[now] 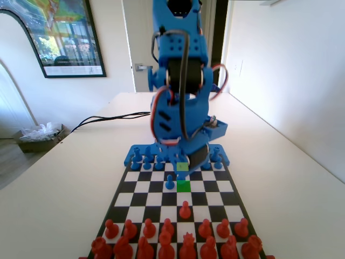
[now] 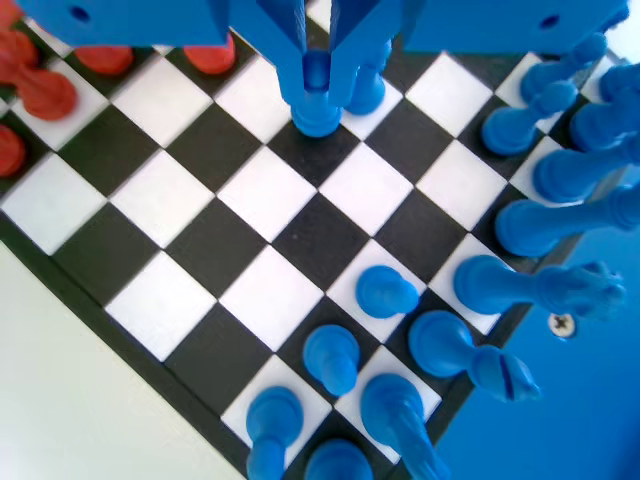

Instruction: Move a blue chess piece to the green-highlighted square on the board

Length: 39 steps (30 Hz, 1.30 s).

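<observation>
While the gripper (image 2: pixel 317 75) hung from the top centre of the wrist view, its two jaws were seen pressed against the sides of the blue chess piece (image 2: pixel 316 108), pinching its stem, with the flared base showing just below the jaw tips over a dark cell. In the fixed view the same pawn (image 1: pixel 181 176) was placed at the middle of the frame, at the near edge of the olive cell (image 1: pixel 183 167) and just above the green-highlighted square (image 1: pixel 184 185); whether its base rested on the board (image 1: pixel 121 191) or was lifted clear could not be told. A plain blue pawn (image 1: pixel 170 182) was recorded immediately left of the green square, and a red pawn (image 1: pixel 185 210) lower in the frame on the same file. Risks were judged as follows: a narrow hold on a tapered stem could let the piece slip or tilt; a drift leftward could knock the neighbouring pawn; a release made too high or off-centre could leave the piece toppled or straddling a border line. Crowded blue pieces (image 2: pixel 560 220) at the right of the wrist view were judged clear of the path.
</observation>
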Motion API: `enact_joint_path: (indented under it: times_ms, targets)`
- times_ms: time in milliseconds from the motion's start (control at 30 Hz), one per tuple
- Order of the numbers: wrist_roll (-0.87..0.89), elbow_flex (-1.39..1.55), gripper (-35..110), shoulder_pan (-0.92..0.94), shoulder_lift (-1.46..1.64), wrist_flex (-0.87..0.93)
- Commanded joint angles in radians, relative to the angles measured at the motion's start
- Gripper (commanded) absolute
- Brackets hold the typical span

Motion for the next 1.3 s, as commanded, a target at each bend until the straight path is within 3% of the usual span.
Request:
enact_joint_path:
  times_ms: [0, 1267]
  targets:
    - [-0.014, -0.058, 1, -0.014, 0.012, -0.014]
    - [-0.028, 0.060, 3, -0.028, 0.012, -0.084]
